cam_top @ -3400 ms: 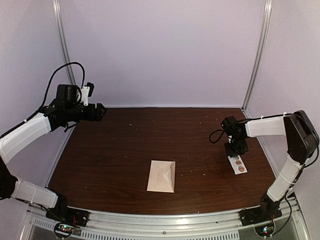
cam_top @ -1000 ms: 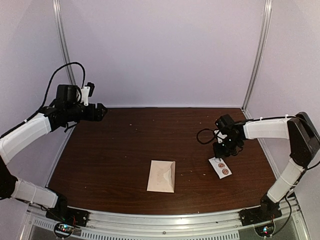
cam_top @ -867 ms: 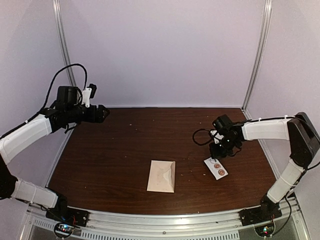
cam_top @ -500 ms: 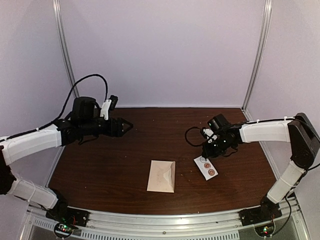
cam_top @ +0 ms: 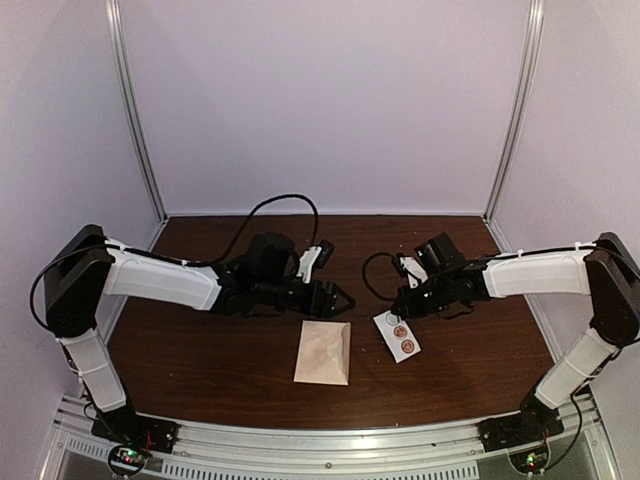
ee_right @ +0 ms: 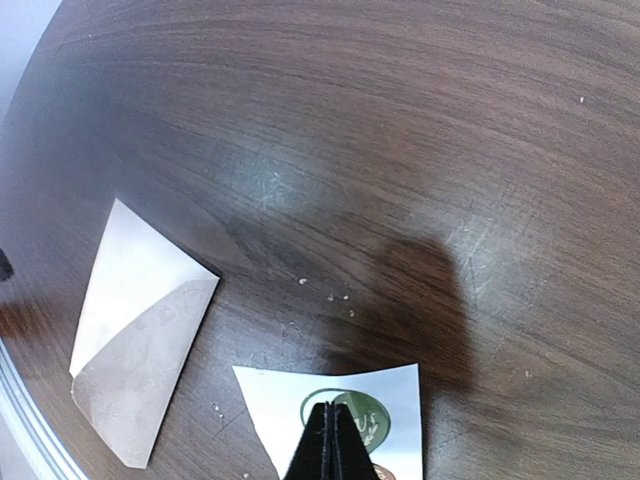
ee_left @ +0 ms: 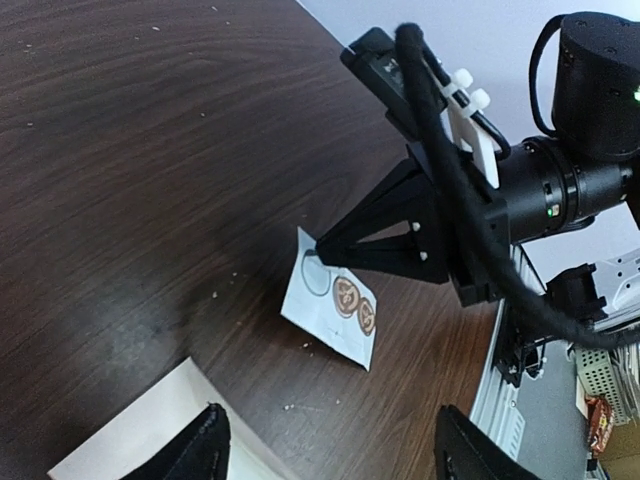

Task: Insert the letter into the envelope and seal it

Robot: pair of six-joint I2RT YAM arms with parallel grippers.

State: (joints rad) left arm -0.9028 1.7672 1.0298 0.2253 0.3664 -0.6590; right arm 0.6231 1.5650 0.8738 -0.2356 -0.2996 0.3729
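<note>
The cream-tan envelope [cam_top: 323, 352] lies flat at the table's front centre. Its corner shows in the left wrist view [ee_left: 120, 445], and it shows in the right wrist view [ee_right: 140, 330]. The letter is not in view. My left gripper [cam_top: 340, 298] is open and empty, low over the table just beyond the envelope's far right corner; its fingertips [ee_left: 205, 450] stand wide apart. My right gripper [cam_top: 400, 311] is shut, its tips [ee_right: 330, 440] on the far end of the white sticker strip [cam_top: 397, 335], at a green sticker [ee_right: 365, 415]. The strip lies just right of the envelope.
The sticker strip [ee_left: 330, 310] carries two brown round stickers toward its near end. The two grippers face each other closely over the table's middle. Metal frame posts stand at the back corners. Small crumbs dot the dark wood table [cam_top: 200, 340].
My left arm has swung from the far left wall to the centre, over the envelope's far edge. My right gripper has moved left, and the sticker strip has come with it towards the envelope.
</note>
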